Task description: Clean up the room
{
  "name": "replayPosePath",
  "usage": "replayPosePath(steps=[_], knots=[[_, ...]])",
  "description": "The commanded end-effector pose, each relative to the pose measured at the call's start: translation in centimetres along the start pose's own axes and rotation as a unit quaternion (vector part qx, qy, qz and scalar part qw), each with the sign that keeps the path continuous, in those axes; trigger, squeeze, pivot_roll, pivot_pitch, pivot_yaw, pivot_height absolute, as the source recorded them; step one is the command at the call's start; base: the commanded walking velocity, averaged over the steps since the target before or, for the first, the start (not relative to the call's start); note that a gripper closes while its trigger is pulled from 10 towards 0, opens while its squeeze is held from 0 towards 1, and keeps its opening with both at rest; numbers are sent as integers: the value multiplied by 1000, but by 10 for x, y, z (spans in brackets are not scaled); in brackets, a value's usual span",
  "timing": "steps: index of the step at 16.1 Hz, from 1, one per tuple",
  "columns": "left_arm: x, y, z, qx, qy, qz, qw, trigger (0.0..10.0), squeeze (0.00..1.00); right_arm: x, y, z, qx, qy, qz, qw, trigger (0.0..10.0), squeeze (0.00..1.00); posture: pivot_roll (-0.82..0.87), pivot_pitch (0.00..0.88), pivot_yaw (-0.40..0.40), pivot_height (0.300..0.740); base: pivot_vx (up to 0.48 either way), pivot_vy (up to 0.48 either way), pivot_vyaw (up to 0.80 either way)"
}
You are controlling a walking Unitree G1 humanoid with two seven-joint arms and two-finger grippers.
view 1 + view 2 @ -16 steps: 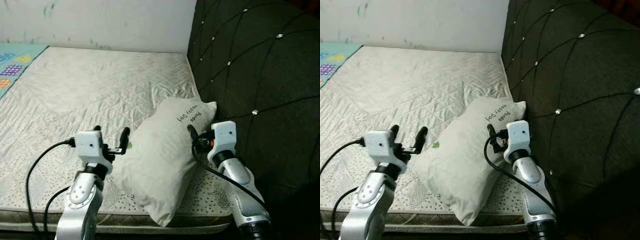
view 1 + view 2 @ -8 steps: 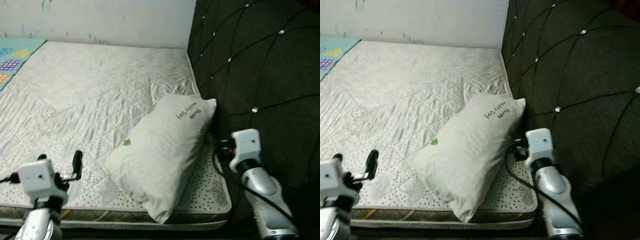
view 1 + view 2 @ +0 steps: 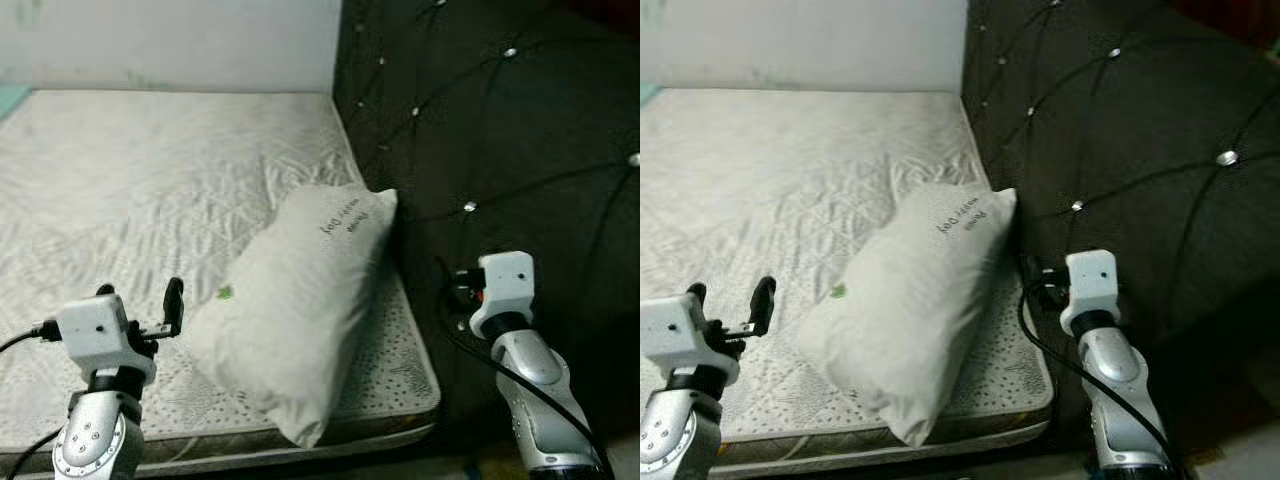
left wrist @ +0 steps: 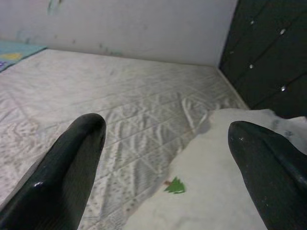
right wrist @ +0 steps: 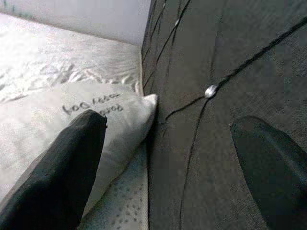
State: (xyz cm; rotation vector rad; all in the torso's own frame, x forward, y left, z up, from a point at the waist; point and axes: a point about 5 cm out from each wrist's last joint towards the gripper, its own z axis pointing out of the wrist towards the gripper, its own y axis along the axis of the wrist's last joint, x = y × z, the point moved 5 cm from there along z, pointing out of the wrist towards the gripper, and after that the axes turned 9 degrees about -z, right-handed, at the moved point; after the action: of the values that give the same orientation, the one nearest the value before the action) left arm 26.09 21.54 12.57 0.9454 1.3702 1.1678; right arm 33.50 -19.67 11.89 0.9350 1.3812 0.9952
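A bare quilted mattress (image 3: 150, 180) in pale grey-white, stitched in diamonds with a dotted band along its near edge, takes up most of the scene. Against the mattress's right side stands a dark tufted headboard (image 3: 520, 130), its padding crossed by diagonal seams and pinned with small shiny studs (image 3: 470, 207). Beyond the mattress's far edge rises a white wall (image 3: 170, 40) (faintly scuffed near its base). A teal patterned mat (image 4: 17, 48) lies at the mattress's far left corner.
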Motion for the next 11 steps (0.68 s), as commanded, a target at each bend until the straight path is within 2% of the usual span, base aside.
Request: replayPosePath(steps=[1, 3, 7, 8, 9, 11], knots=[[6, -6, -2, 14, 7, 13, 1000, 10000, 0, -8, 0, -4, 1, -15, -1, 1000, 10000, 0, 11, 54, -21, 740, 0, 0, 0], [7, -6, -1, 13, 7, 24, 1000, 10000, 0, -9, -3, -7, 7, -17, -1, 1000, 10000, 0, 11, 54, -21, 740, 0, 0, 0], [0, -8, 7, 14, 6, 54, 998, 10000, 0, 6, -3, -6, 7, 3, 11, 1000, 10000, 0, 22, 44, -30, 740, 0, 0, 0], [-1, -9, 7, 15, 3, 56, 998, 10000, 0, 8, -3, -6, 7, 4, 12, 1000, 10000, 0, 22, 44, -30, 740, 0, 0, 0], [-3, -11, 4, 19, -25, 44, 999, 10000, 0, 13, -3, -6, 8, 14, 18, 1000, 10000, 0, 26, 44, -31, 740, 0, 0, 0], [0, -12, 3, 21, -22, 47, 998, 10000, 0, 19, -5, -8, 11, 23, 21, 999, 10000, 0, 33, 57, -37, 740, 0, 0, 0]])
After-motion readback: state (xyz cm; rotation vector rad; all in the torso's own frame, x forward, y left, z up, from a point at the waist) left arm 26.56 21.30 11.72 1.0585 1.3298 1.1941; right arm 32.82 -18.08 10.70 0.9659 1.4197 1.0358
